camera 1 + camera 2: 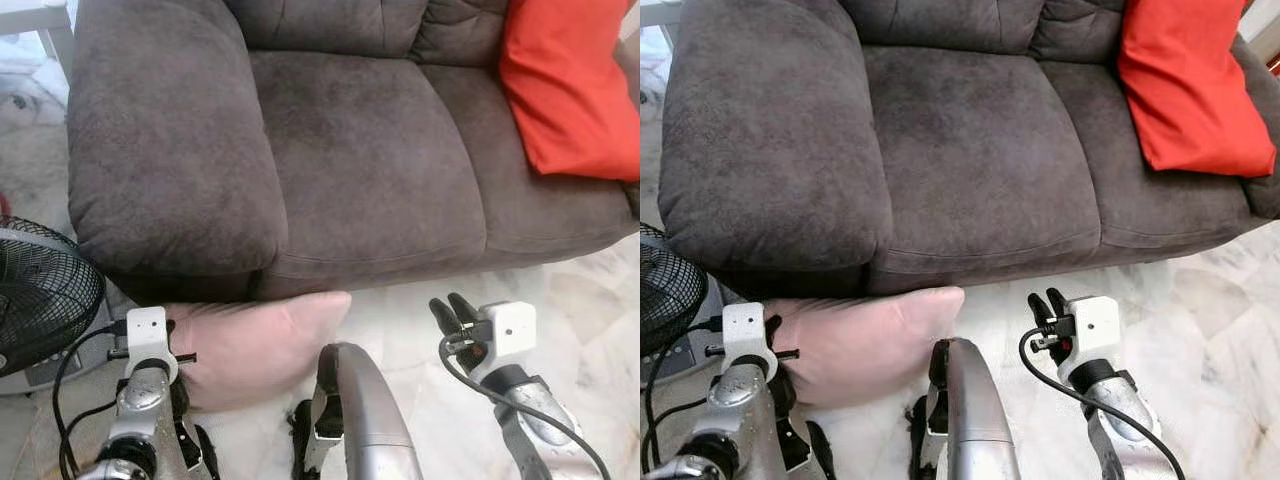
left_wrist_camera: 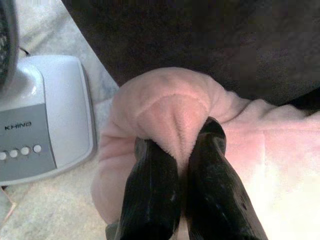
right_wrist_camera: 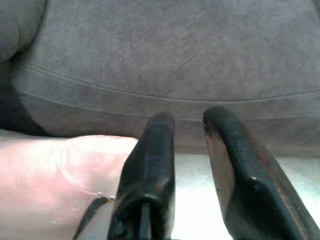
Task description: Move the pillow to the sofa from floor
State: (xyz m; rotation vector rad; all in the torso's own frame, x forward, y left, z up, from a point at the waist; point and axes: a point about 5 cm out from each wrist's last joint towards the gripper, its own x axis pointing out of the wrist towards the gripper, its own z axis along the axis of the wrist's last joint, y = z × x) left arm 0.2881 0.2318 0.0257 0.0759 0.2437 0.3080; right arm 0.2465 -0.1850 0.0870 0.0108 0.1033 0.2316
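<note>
Pillow (image 1: pixel 255 345), pale pink and plush, lies on the pale marble floor (image 1: pixel 590 300), pressed up against the front base of the dark grey sofa (image 1: pixel 350 150) below its left armrest. The left gripper (image 2: pixel 180 150) has its fingers (image 2: pixel 152 190) clamped on a bunched fold at the pillow's edge, just beside the white base of a fan (image 2: pixel 42 120); the fan's black grille (image 1: pixel 40 295) stands at the sofa's left corner. The right gripper (image 1: pixel 452 310) hovers over bare floor near the pillow's other end, fingers slightly apart and touching nothing. Above, the left and middle seat cushions are bare, while an orange cushion (image 1: pixel 565 90) leans at the sofa's right end.
</note>
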